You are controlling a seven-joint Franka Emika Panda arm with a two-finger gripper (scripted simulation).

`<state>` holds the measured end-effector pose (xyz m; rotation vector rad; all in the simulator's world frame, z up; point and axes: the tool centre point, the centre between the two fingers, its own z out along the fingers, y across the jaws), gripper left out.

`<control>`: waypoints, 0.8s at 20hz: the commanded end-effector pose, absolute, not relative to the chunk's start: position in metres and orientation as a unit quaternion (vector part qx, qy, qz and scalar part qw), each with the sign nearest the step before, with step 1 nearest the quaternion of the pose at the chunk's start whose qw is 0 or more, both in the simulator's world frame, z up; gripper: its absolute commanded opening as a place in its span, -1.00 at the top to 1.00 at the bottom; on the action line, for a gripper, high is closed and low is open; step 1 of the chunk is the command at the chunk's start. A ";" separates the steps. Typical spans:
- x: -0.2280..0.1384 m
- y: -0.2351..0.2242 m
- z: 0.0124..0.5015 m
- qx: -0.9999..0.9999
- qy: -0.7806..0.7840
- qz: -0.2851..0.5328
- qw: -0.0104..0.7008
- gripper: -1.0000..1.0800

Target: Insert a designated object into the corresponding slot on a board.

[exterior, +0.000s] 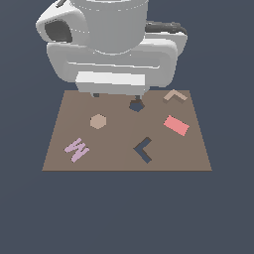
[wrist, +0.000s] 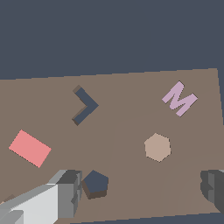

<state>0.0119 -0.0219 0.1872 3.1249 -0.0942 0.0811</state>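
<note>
The tan chevron block [exterior: 175,96] lies flat near the board's far corner on the exterior view's right. The dark chevron slot [exterior: 144,149] is cut into the brown board [exterior: 114,158] near its front edge; it also shows in the wrist view [wrist: 84,105]. My gripper [exterior: 117,94] hangs open and empty over the board's far edge, well to the exterior view's left of the block. In the wrist view the gripper [wrist: 140,190] has its fingers [wrist: 65,194] wide apart above the board [wrist: 131,113]. The block does not show clearly in the wrist view.
On the board lie a tan hexagon [exterior: 98,121] [wrist: 157,147], a red rectangle [exterior: 176,125] [wrist: 29,148] and a pink M shape [exterior: 76,149] [wrist: 180,98]. A dark pentagon-shaped hole [exterior: 136,105] [wrist: 95,183] sits just below the gripper. The arm's body looms behind the board.
</note>
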 end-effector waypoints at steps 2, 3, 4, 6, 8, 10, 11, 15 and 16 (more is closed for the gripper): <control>0.012 -0.021 0.187 0.999 -0.030 0.026 0.007 -0.92; 0.011 -0.021 0.187 0.999 -0.031 0.026 0.007 -0.92; 0.011 -0.021 0.186 0.999 -0.032 0.026 0.007 -0.92; 0.009 -0.019 0.185 0.999 -0.036 0.026 0.007 -0.92; 0.006 -0.017 0.182 0.999 -0.042 0.025 0.007 -0.92; 0.002 -0.014 0.179 0.998 -0.050 0.025 0.007 -0.92; 0.000 -0.012 0.177 0.998 -0.055 0.024 0.007 -0.92; -0.011 -0.002 0.168 0.997 -0.078 0.023 0.006 -0.92; -0.014 0.001 0.166 0.996 -0.085 0.022 0.006 -0.92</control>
